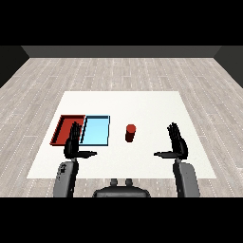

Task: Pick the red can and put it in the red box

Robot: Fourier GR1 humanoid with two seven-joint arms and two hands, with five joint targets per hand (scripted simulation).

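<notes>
Nearest the viewer, both grey forearms rise from the lower corners over the white table [142, 161]. The left hand [73, 144] stands with fingers straight and extended upward, thumb stretched out sideways toward the centre, holding nothing; it overlaps the near edge of the trays in this view. The right hand [178, 144] mirrors it at the right side: fingers straight and apart from the thumb, thumb pointing inward, nothing held. Between the two hands and slightly farther on, the red can [130, 132] stands upright on the bare table surface, just right of the light blue tray [96, 130] and apart from it. It is untouched by either hand, and sits somewhat closer to the right hand than to the left. Beyond and left of the can, the red tray [64, 127] lies at the far left, side by side with the light blue tray, their long edges touching or nearly so; the two trays appear to hold nothing. Assessment: the task stands at its opening step, with the pick not yet begun. The next move appears to call for a hand, likely the right, to travel inward to the can, fingers kept apart until they flank it, then curl round it before lifting and carrying it over the light blue tray to the red one.
</notes>
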